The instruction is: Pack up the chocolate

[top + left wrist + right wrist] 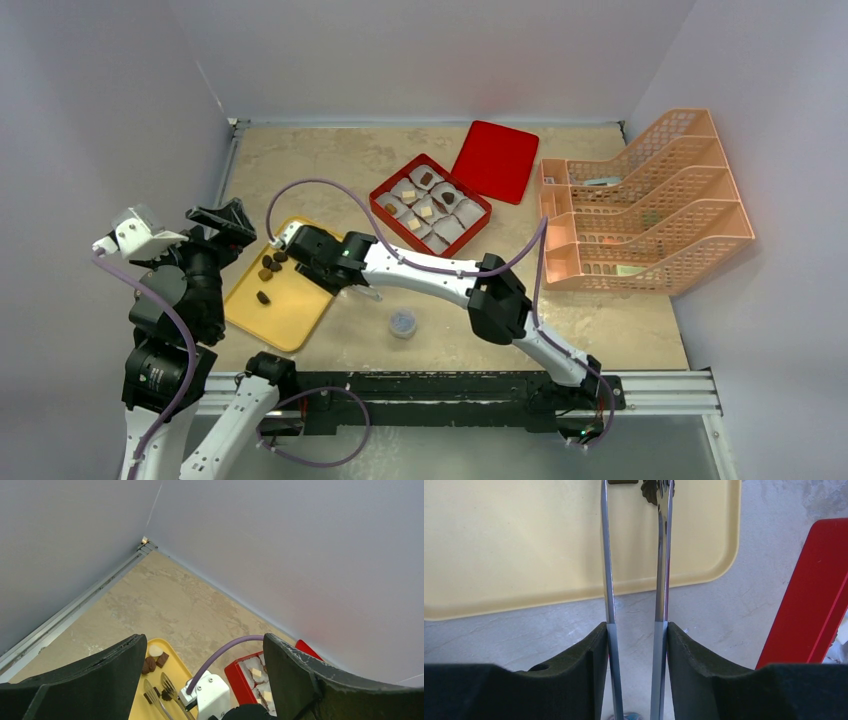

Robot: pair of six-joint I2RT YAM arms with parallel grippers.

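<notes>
Several small chocolate (272,265) lumps lie on a yellow tray (290,310), one more (263,297) further down it. My right gripper (318,258) is shut on metal tongs (607,555). The blades stand apart over the tray (524,540), with a dark scalloped chocolate (651,490) against the right blade. In the left wrist view the tongs (167,690) reach among brown and cream chocolate (152,662). A red box (378,197) holds paper liners with pieces inside. My left gripper (222,222) hangs open and empty raised off to the left of the tray, its jaws (202,640) wide.
The red lid (495,160) lies behind the box. An orange file rack (640,210) fills the right side. A small grey-blue cap (402,323) sits on the table near the right arm's forearm. Grey walls close in left, back and right.
</notes>
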